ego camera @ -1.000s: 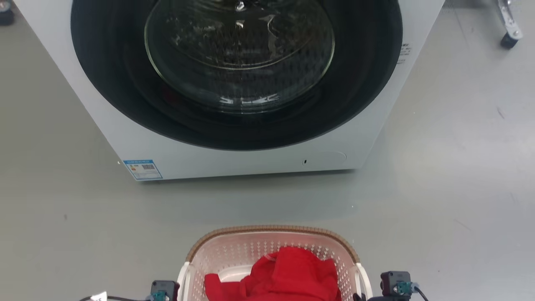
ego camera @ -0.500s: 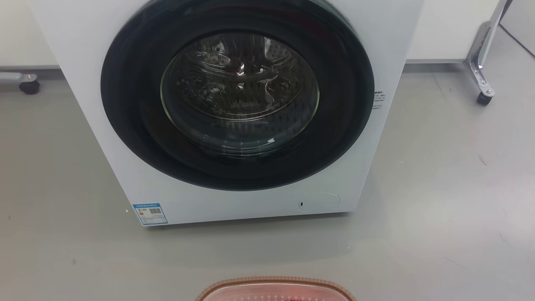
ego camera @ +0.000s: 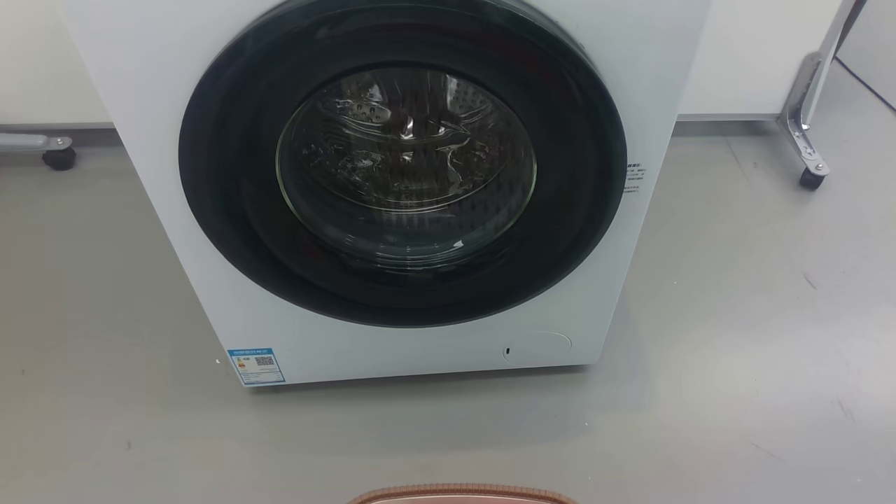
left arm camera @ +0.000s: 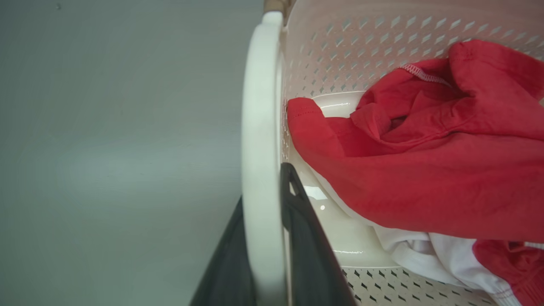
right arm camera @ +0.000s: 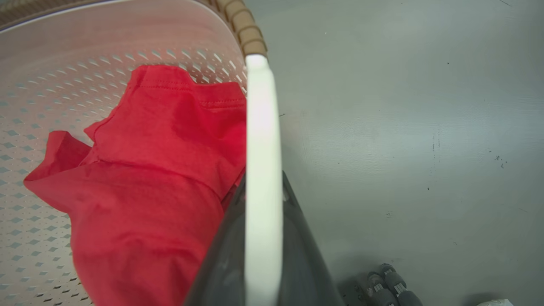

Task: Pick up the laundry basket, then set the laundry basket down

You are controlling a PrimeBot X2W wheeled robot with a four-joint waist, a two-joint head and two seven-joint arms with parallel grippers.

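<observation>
The basket (ego camera: 462,494) sits low in front of the robot; in the head view just its brown woven rim peeks over the bottom edge, well apart from the washer (ego camera: 406,189) ahead. I cannot tell whether it rests on the floor (ego camera: 735,350) or hangs above it.

In the left wrist view the left gripper (left arm camera: 263,187) is clamped on the basket's white left handle (left arm camera: 259,127), one dark finger outside the handle and one inside against the perforated wall (left arm camera: 382,42). In the right wrist view the right gripper (right arm camera: 263,178) grasps the right handle (right arm camera: 262,148) the same way, one finger on each side, just below where the brown rim (right arm camera: 242,21) ends.

Inside the basket lies a crumpled red garment (left arm camera: 425,161), touching the left wall, with a white one (left arm camera: 425,255) under it.

The washer is white with a round dark door and glass centre. A blue sticker (ego camera: 256,366) sits at its lower left corner. A metal leg on a caster (ego camera: 812,175) stands to its right, and another caster (ego camera: 59,157) to its left, both on the grey floor.
</observation>
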